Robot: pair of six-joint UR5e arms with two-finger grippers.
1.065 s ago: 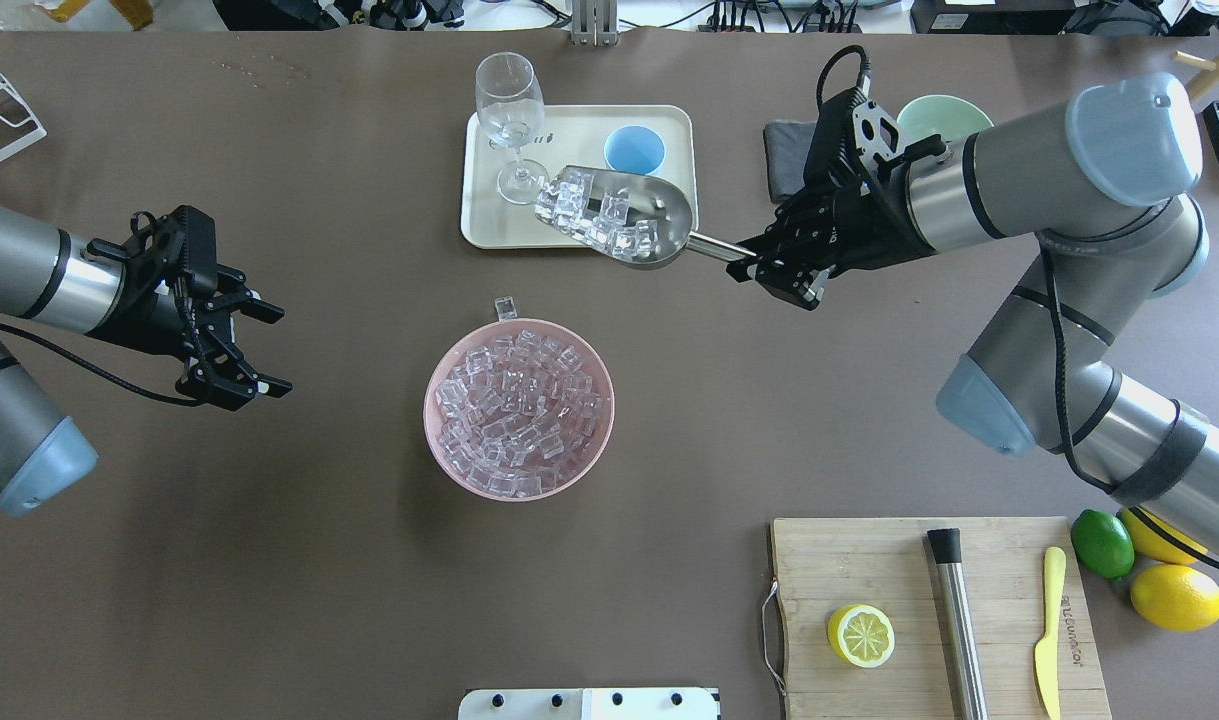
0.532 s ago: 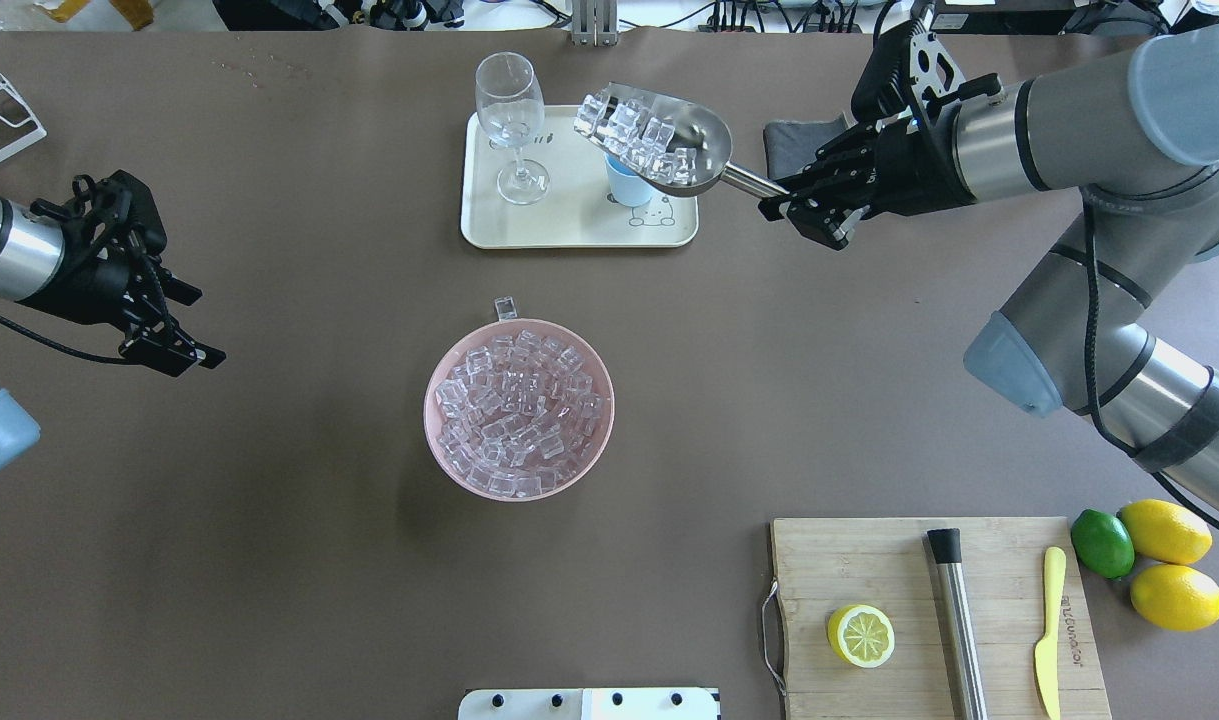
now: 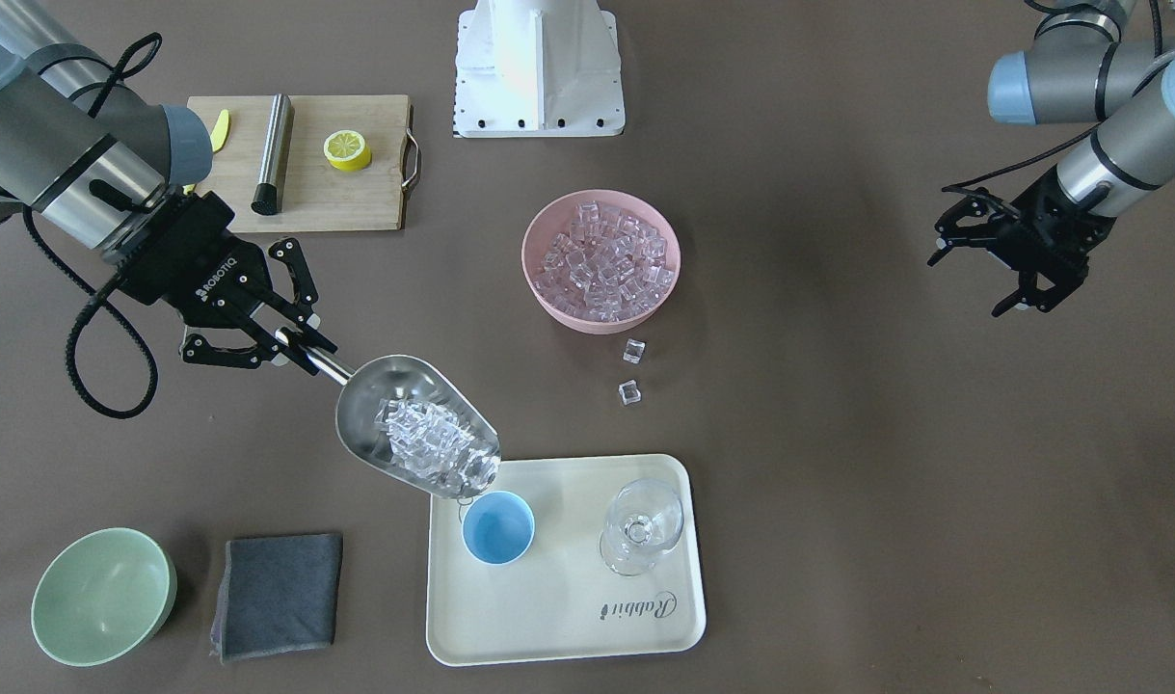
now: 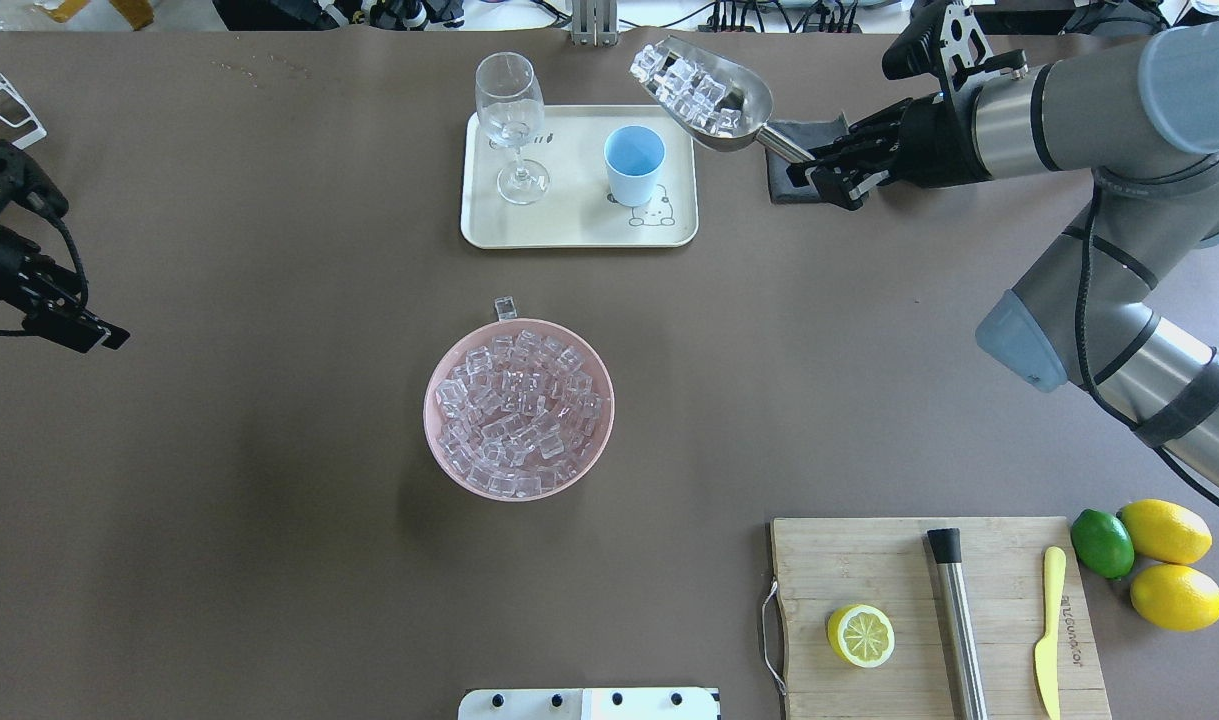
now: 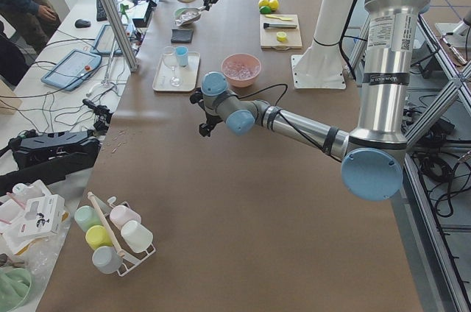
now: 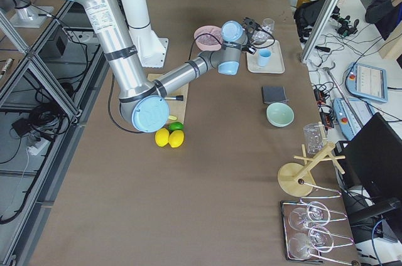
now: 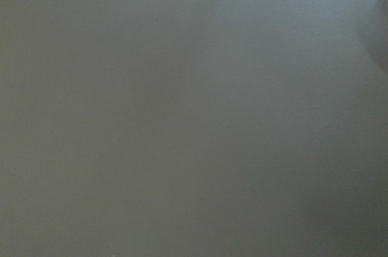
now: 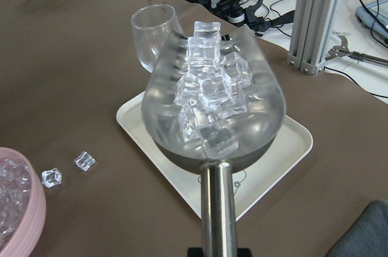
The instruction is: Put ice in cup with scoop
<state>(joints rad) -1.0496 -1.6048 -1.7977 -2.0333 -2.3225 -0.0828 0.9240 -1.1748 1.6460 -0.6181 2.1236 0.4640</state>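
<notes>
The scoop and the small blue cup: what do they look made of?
Scoop: polished metal, likely stainless steel; its trough mirrors the ice cubes and shows bright glints. Cup: probably plastic or glazed ceramic; opaque, uniform light blue with a soft sheen, so I can't say which.

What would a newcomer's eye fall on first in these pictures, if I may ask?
Most likely the shiny scoop, heaped with ice and held up by its rod handle in the right gripper, close beside the light-blue cup on the cream tray. Next comes the pink bowl, mid-table and full of more cubes, with two stray cubes lying on the table between it and the tray.
</notes>
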